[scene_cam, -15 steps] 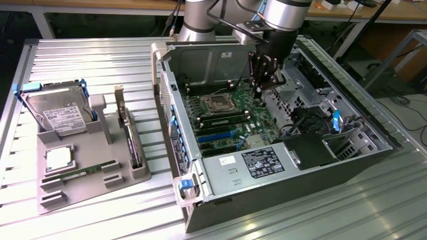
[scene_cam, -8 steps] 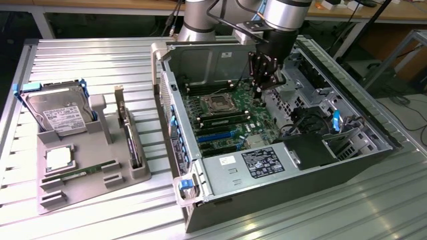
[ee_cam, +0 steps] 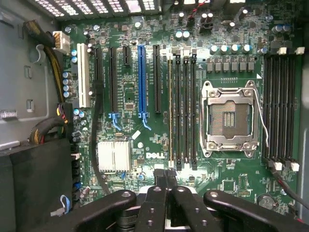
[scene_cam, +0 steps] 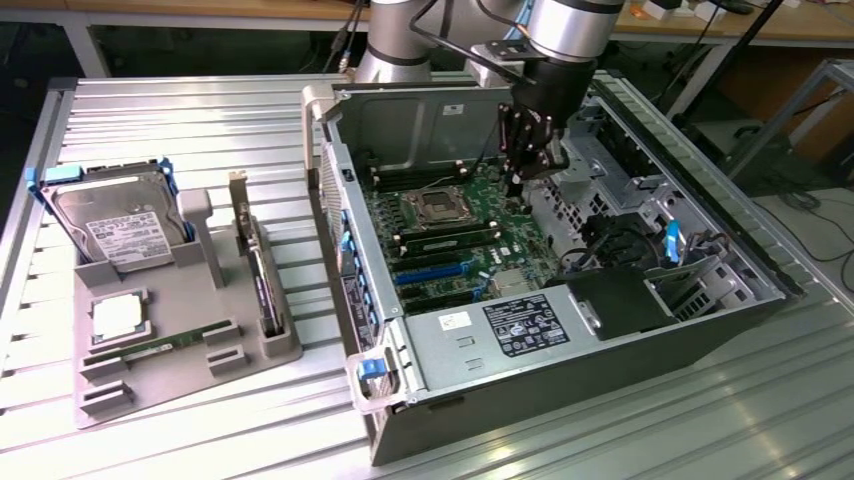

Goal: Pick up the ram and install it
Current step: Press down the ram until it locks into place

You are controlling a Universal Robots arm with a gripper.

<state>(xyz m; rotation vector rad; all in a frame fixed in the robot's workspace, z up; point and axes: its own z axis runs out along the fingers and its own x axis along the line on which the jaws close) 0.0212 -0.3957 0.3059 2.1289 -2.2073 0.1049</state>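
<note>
My gripper (scene_cam: 515,183) hangs inside the open computer case (scene_cam: 441,330), low over the motherboard (scene_cam: 461,235). Its black fingers are shut together with nothing between them. In the wrist view the gripper (ee_cam: 164,174) points at the near end of a row of four long memory slots beside the empty processor socket (ee_cam: 229,119). A thin green stick, the ram (ee_cam: 170,111), stands on edge in the slot of that row farthest from the socket. I cannot tell whether the fingertips touch it.
A grey tray (scene_cam: 200,330) at the exterior view's left holds a hard drive (scene_cam: 114,225), a square silver chip (scene_cam: 118,315), an upright expansion card (scene_cam: 260,275) and a narrow green strip (scene_cam: 134,351). Cables and a black box (scene_cam: 614,300) crowd the case's right side.
</note>
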